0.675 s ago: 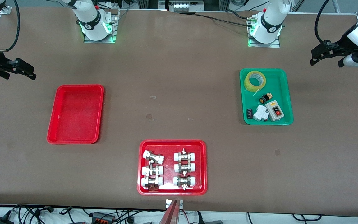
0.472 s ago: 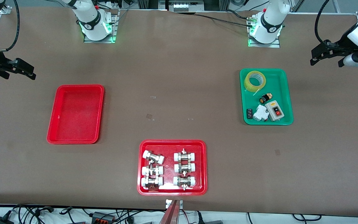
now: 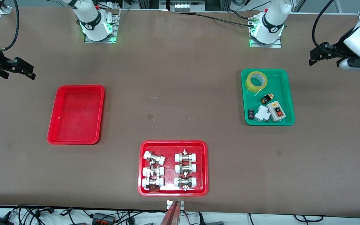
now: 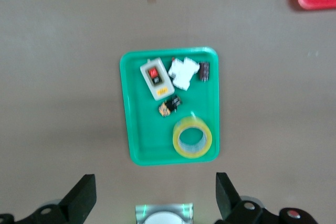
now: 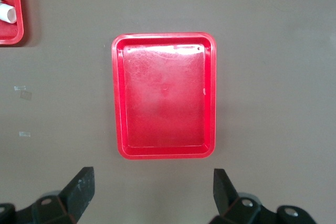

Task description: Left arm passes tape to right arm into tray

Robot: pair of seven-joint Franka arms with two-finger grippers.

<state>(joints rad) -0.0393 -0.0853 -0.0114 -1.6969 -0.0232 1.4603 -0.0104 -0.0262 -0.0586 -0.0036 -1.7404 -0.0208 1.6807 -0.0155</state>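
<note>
Tape (image 3: 256, 81): yellow translucent roll with white core, lying flat in the corner of the green tray (image 3: 284, 93) nearest the left arm's base; a loose strip trails from it onto the tray floor. The green tray sits toward the left arm's end of the worktop (image 3: 180, 78) and also holds a grey switch box with a red rocker (image 3: 276, 111), a white block (image 3: 262, 113), a small black part (image 3: 251, 113) and a small black-and-yellow part (image 3: 267, 98). Tray (image 3: 76, 114): plain red, rectangular, nothing in it, toward the right arm's end of the worktop. A second red tray (image 3: 173, 143) lies close to the worktop edge nearest the front camera, midway along it, carrying six white-capped metal fittings (image 3: 169, 170) in two columns. Left gripper (image 3: 324, 55): raised over bare worktop near the left arm's end edge, jaws wide apart, holding nothing. Right gripper (image 3: 20, 67): raised over bare worktop near the right arm's end edge, jaws wide apart, holding nothing.
</note>
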